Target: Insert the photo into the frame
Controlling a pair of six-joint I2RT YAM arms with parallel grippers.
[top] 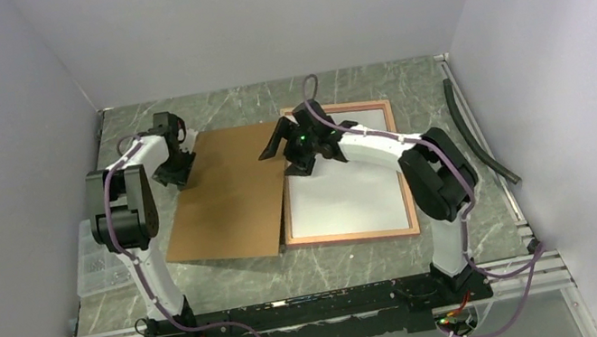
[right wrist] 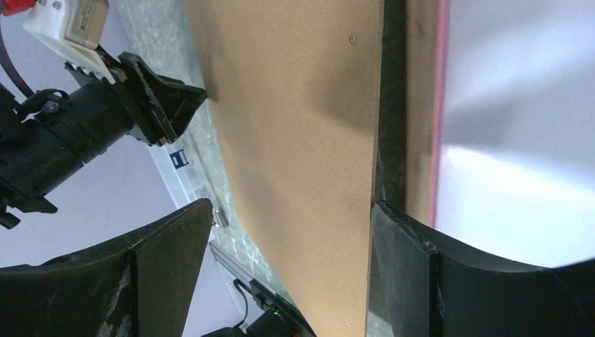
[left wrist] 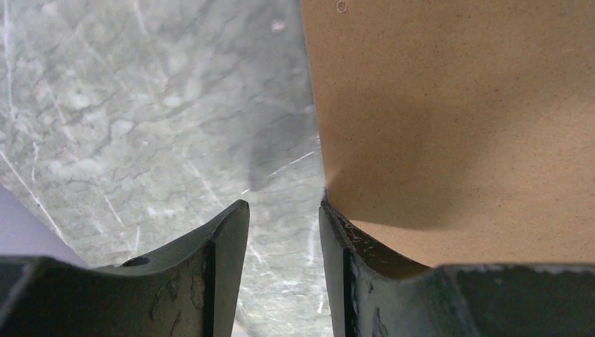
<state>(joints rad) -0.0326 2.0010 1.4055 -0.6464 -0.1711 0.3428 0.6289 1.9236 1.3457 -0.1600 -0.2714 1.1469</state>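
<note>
The frame [top: 404, 171] lies flat on the right of the marble table, its narrow pink-brown border [right wrist: 440, 105] showing. Inside it is the photo [top: 350, 195], plain white back up [right wrist: 519, 175]. A brown backing board [top: 230, 194] lies left of it, its right edge just short of the frame's left side. My left gripper [top: 178, 168] is at the board's far left edge, open [left wrist: 284, 207], with only table between the fingers and the board [left wrist: 456, 105] beside the right one. My right gripper [top: 290, 153] hangs open [right wrist: 291, 210] over the board's [right wrist: 302, 105] right edge, one finger on each side of that edge.
A clear plastic box [top: 100, 261] sits at the table's left edge. A black hose [top: 477, 134] runs along the right wall. The aluminium rail [top: 300, 310] with both arm bases crosses the near edge. Grey walls close in on three sides.
</note>
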